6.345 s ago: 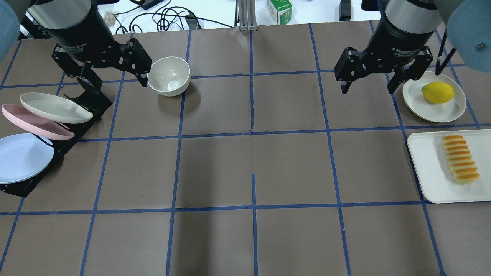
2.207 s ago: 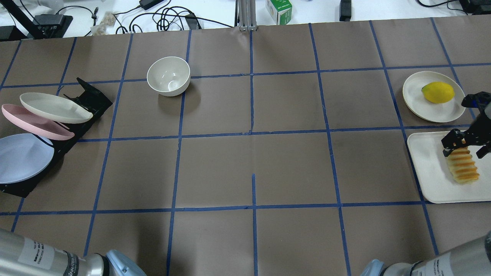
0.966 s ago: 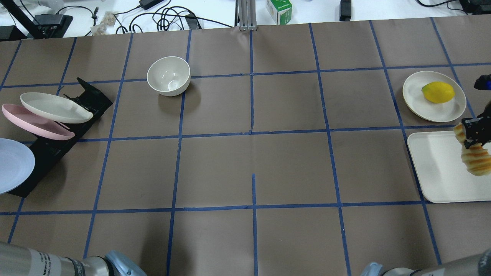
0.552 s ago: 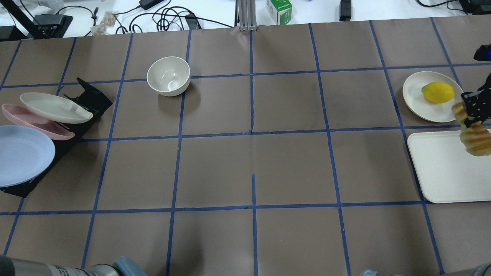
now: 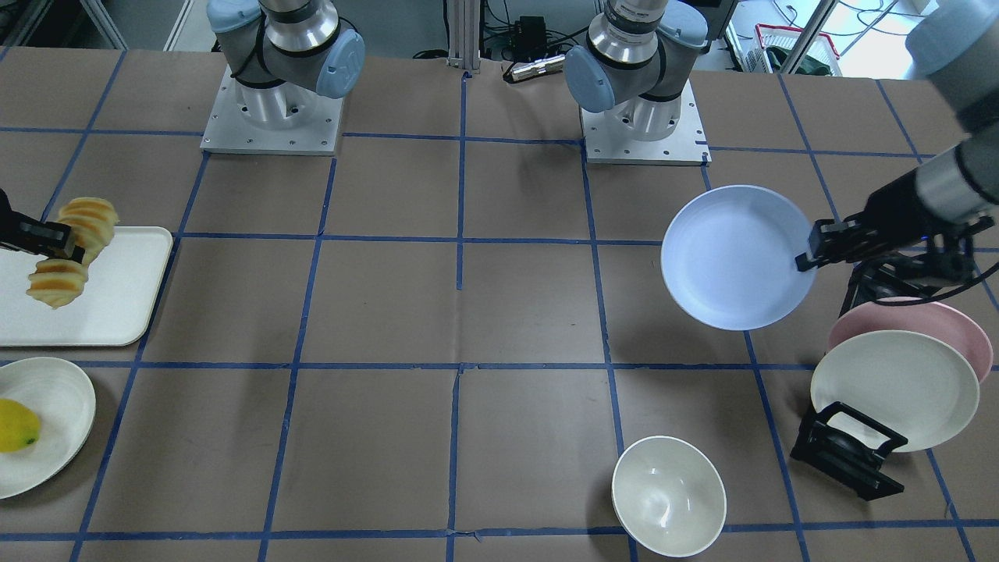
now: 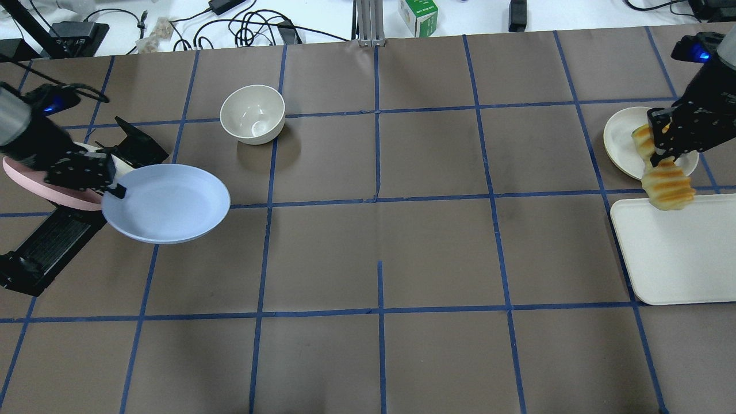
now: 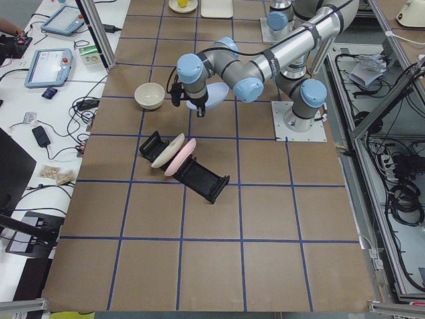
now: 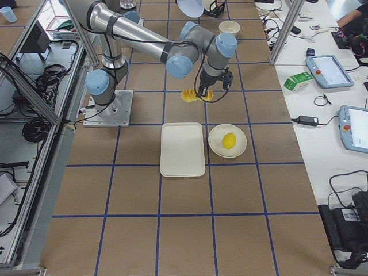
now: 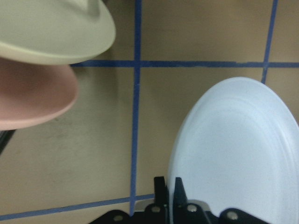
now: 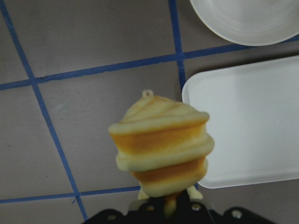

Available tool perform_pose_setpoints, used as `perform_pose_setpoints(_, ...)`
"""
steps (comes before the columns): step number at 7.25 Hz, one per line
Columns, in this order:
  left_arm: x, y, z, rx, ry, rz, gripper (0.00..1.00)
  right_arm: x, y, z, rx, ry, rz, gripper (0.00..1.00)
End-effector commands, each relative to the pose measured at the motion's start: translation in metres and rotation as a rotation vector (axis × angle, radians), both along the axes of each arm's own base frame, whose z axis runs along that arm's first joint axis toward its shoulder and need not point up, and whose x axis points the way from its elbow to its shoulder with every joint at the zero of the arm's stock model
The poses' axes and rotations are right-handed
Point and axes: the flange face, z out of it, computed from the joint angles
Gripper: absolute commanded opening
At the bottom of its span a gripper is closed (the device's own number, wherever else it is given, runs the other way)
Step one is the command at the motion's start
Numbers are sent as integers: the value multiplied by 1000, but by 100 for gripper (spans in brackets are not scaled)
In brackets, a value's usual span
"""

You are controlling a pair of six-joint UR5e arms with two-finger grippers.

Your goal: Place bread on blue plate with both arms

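My left gripper (image 6: 109, 187) is shut on the rim of the blue plate (image 6: 167, 201) and holds it in the air, to the right of the rack. The plate also shows in the front view (image 5: 734, 257) and the left wrist view (image 9: 233, 154). My right gripper (image 6: 661, 158) is shut on the bread (image 6: 667, 184), a ridged yellow-orange loaf that droops on both sides of the fingers. The bread hangs above the far edge of the white tray (image 6: 673, 253). It also shows in the right wrist view (image 10: 161, 149) and the front view (image 5: 58, 285).
A black rack (image 5: 847, 453) holds a pink plate (image 5: 913, 320) and a cream plate (image 5: 894, 390). A cream bowl (image 6: 253, 114) stands behind the blue plate. A lemon (image 5: 15, 425) lies on a small cream plate (image 5: 55, 406) beside the tray.
The left gripper has lifted the blue plate off the rack and carried it right, toward the table's middle. The right gripper has carried the bread up off the tray toward the lemon plate.
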Motion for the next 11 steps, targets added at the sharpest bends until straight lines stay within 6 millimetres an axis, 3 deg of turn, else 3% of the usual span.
perform_pose_setpoints(1,-135,-29,-36,-140,117,28,0,67,-7,4,-3,19,-24,0)
perform_pose_setpoints(2,-152,-33,-67,-182,129,55,0,86,-9,4,-7,4,-51,0)
perform_pose_setpoints(4,-227,-15,-113,-194,175,67,0,117,-8,4,2,-2,-95,0)
perform_pose_setpoints(6,-259,-9,-137,-170,179,19,0,153,-6,4,-1,9,-97,0)
perform_pose_setpoints(7,-264,-9,-141,-171,178,7,55,177,-2,4,4,19,-99,0)
perform_pose_setpoints(8,-260,-12,-141,-180,135,8,100,194,0,0,13,29,-100,0)
perform_pose_setpoints(9,-255,-15,-130,-204,105,14,100,207,2,-3,17,29,-92,0)
perform_pose_setpoints(10,-246,-20,-106,-239,60,25,100,220,-1,-7,-12,6,-90,0)
perform_pose_setpoints(11,-236,-29,-61,-218,20,38,100,245,-5,-14,-19,-29,-101,0)
